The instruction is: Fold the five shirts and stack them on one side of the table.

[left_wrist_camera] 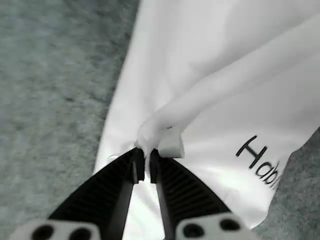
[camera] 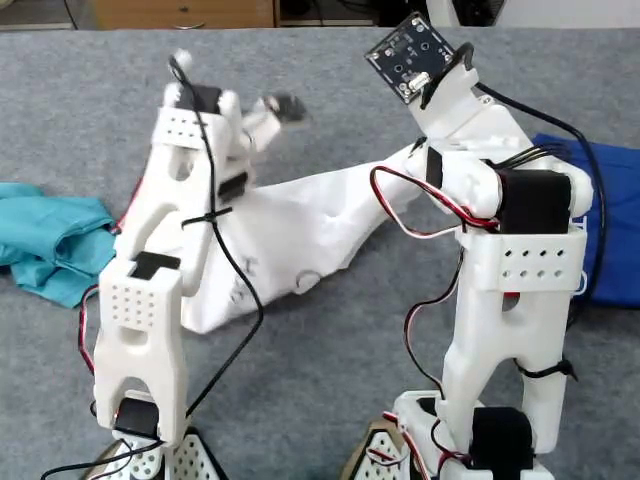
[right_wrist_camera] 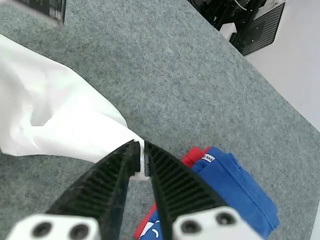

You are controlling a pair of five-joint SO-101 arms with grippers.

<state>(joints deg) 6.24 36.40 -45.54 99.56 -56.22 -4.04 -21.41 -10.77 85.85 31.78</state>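
1. White shirt (camera: 300,230) is strung between both grippers, its long axis running tip to tip and its middle sagging onto the table (camera: 320,380).
2. Left gripper (left_wrist_camera: 146,165) is clamped on a bunched fold right at its tips.
3. Right gripper (right_wrist_camera: 141,160) pinches the opposite corner; the blue shirt (right_wrist_camera: 235,185) sits just beyond it.

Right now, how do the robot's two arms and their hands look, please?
The left arm and right arm are white plastic shells with rows of small holes, black motors, and red and black cables. The left hand and right hand are black and ribbed, on white bases.
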